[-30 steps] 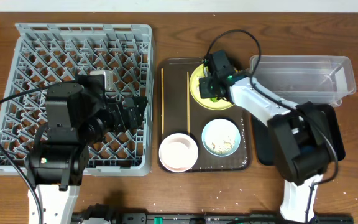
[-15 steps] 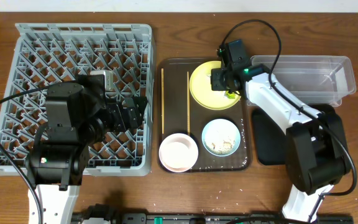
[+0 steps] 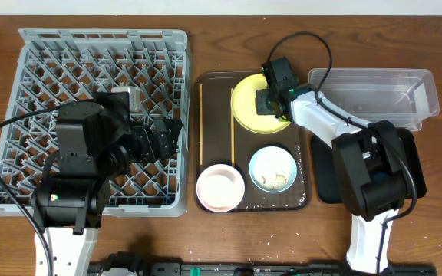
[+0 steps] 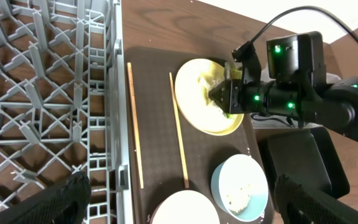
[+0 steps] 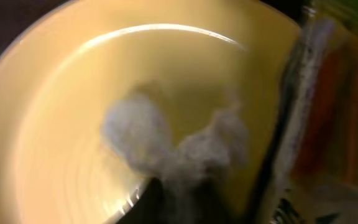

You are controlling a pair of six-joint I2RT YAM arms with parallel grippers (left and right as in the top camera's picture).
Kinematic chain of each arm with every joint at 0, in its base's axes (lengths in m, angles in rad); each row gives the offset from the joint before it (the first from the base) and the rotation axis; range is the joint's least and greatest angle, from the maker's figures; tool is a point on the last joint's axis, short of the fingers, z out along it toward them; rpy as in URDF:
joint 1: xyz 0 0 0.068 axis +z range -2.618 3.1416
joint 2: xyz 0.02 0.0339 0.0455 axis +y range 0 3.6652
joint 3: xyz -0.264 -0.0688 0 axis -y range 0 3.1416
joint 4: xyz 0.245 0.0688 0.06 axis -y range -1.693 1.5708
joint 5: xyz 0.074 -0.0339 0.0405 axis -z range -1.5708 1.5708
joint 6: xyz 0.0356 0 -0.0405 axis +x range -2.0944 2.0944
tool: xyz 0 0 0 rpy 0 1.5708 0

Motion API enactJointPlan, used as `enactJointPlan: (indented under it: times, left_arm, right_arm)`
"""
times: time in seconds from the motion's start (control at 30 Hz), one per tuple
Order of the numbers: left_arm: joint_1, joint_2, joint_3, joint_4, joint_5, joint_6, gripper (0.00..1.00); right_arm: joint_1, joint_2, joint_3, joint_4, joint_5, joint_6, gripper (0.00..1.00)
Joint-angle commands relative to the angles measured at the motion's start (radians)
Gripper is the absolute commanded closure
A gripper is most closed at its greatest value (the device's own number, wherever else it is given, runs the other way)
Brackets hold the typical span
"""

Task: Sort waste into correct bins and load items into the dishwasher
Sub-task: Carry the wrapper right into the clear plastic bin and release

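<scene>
The yellow plate (image 3: 244, 103) sits at the back of the brown serving tray (image 3: 215, 146). A crumpled white paper bit (image 5: 173, 137) lies on it, and the yellow-green snack wrapper (image 5: 334, 106) lies at its right edge. My right gripper (image 3: 269, 97) is down on the plate, its dark fingertips (image 5: 185, 202) close together at the paper. My left gripper (image 3: 167, 136) hangs open and empty over the right edge of the grey dish rack (image 3: 52, 46). The light blue bowl (image 3: 272, 157) holds rice-like crumbs. The white-pink bowl (image 3: 220, 186) and two chopsticks (image 3: 200, 123) lie on the tray. I see no white cup.
The clear plastic tub (image 3: 374, 96) stands at the back right. The black tray (image 3: 324, 180) lies in front of it, partly under my right arm. My right arm's cable loops above the plate.
My right gripper swung right off the plate's middle half a second ago, then came back left onto the plate. The left arm has not moved.
</scene>
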Motion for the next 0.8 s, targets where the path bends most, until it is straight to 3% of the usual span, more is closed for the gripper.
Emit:
enactJointPlan:
  times: [0.0,0.17,0.3,0.47,0.5,0.6,0.67,0.77]
  left_arm:
    - [0.006,0.000,0.027,-0.001,0.013,0.009,0.05]
    - [0.006,0.000,0.027,-0.001,0.013,0.009,0.05]
    - [0.006,0.000,0.027,-0.001,0.013,0.009,0.05]
    - [0.006,0.000,0.027,-0.001,0.013,0.009,0.05]
    - [0.006,0.000,0.027,-0.001,0.014,0.009,0.05]
    - [0.006,0.000,0.027,-0.001,0.013,0.009,0.05]
    - [0.006,0.000,0.027,-0.001,0.013,0.009,0.05]
    - [0.006,0.000,0.027,-0.001,0.013,0.009,0.05]
  right_arm:
    - [-0.010,-0.068,-0.002,-0.019,-0.119,0.019,0.99]
    - [-0.046,-0.283,-0.002,-0.113,-0.159,0.047,0.99]
    - [-0.098,-0.395,-0.002,-0.255,0.107,0.182,0.99]
    - [-0.201,-0.341,-0.006,-0.335,0.317,0.258,0.98]
    - [-0.218,-0.319,-0.006,-0.322,0.319,0.255,0.92]
    - [-0.250,-0.272,-0.005,-0.269,0.187,0.052,0.60]
    - [-0.254,-0.291,-0.005,-0.274,0.071,-0.003,0.52]
    - [-0.237,-0.336,-0.005,-0.262,-0.157,-0.060,0.52]
